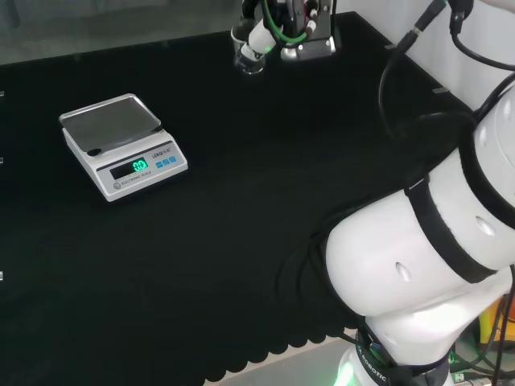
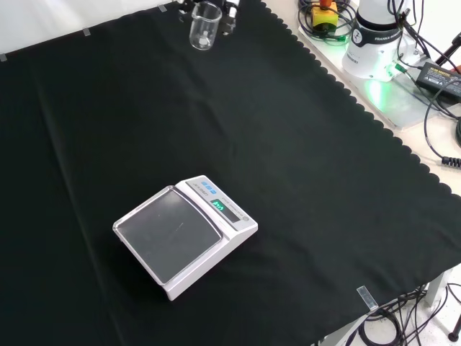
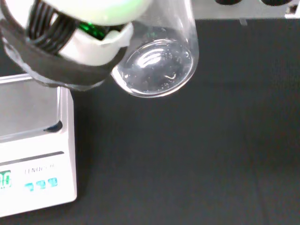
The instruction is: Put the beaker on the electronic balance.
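The hand (image 1: 278, 28) was at the far edge of the bench in the head view, at about 12 o'clock in that picture, with its fingers curled round the beaker (image 1: 246, 50). The beaker was a clear glass vessel, held upright at the hand's 9 o'clock side in the head view. In the front view the beaker (image 2: 204, 26) appeared at about 12 o'clock, with dark parts of the hand (image 2: 227, 16) just beside it at its 3 o'clock. In the wrist view a white and black finger (image 3: 75, 42) lay against the beaker's wall, and the beaker's round base (image 3: 157, 70) showed with the black cloth (image 3: 197, 154) beyond it.

The electronic balance (image 1: 122, 145) stood well apart from the beaker, at about 9 o'clock in the head view. Its pan (image 1: 109, 122) was bare and its display was lit green. In the front view the balance (image 2: 186, 234) stood near 6 o'clock on the cloth. The arm's white links (image 1: 434, 257) occupied the 4 o'clock region of the head view.
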`<control>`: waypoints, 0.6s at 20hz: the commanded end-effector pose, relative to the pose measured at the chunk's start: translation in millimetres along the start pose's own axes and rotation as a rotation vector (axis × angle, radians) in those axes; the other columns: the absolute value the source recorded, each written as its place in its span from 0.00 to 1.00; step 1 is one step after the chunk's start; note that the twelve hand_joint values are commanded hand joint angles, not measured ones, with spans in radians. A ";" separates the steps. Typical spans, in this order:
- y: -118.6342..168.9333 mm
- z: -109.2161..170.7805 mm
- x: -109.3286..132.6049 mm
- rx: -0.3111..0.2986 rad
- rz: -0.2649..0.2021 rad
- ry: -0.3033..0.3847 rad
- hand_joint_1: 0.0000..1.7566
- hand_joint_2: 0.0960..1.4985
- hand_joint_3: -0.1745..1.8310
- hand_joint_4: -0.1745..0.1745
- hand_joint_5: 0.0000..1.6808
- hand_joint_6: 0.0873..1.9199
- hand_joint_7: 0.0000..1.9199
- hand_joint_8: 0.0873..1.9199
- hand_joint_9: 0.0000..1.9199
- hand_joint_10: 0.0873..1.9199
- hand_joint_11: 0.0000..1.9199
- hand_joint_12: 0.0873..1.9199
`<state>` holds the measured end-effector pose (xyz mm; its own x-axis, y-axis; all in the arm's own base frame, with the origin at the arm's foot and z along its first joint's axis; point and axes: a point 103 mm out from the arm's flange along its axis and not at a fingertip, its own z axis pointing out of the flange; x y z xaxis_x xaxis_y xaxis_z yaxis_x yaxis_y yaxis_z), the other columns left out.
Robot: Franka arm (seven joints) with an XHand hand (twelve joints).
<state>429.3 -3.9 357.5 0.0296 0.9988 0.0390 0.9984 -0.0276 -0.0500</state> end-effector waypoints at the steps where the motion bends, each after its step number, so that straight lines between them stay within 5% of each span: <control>1: -19.6 -3.1 12.6 0.002 0.067 -0.001 0.64 0.34 0.50 1.00 0.76 0.36 0.91 0.07 0.85 0.11 0.48 0.58; 12: 5.1 -9.0 38.6 0.001 0.023 -0.041 0.64 0.33 0.50 1.00 0.76 0.36 0.91 0.07 0.85 0.10 0.49 0.58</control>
<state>415.5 15.4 363.8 0.0798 0.9968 0.0080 0.9954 -0.0793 -0.0530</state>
